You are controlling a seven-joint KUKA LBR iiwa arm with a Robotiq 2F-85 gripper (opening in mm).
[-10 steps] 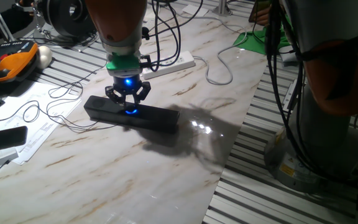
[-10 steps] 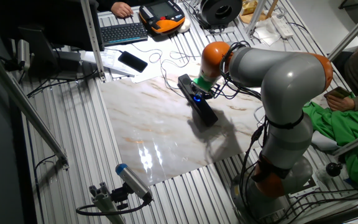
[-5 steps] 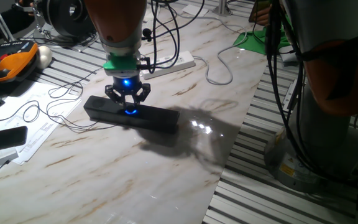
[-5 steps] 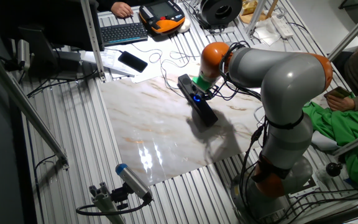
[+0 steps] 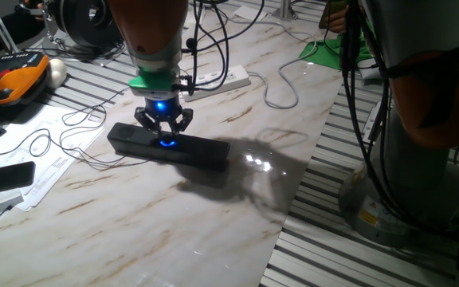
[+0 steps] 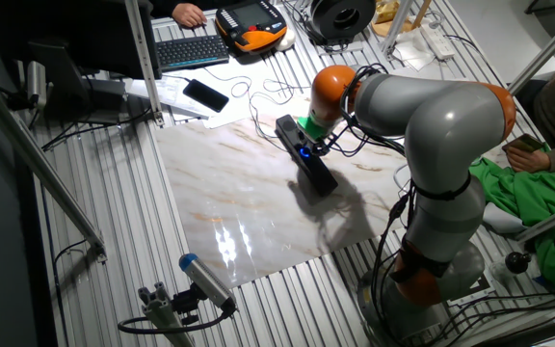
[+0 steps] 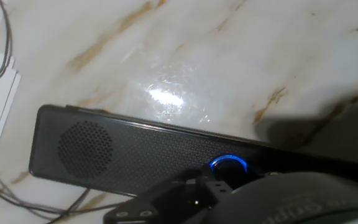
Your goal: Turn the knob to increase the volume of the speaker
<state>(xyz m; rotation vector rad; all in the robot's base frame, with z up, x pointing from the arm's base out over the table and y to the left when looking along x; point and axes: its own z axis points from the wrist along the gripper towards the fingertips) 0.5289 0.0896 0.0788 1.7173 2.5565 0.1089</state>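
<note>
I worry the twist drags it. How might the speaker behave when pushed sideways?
The speaker is long and lies flat, so it probably won't tip. On the glossy marble table it may slide or pivot. Its thin cable looks slack, offering little restraint.

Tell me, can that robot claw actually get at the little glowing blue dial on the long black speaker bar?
Probably yes. The gripper hangs right over the small blue-ringed knob in the middle of the long black speaker, fingers spread on either side of it. Nothing lies between them, though actual contact can't be confirmed.

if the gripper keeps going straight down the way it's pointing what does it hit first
Most likely the knob, the blue-lit dial on the speaker. The gripper hangs right over it, fingers pointing down; the remaining gap is unclear.
</note>
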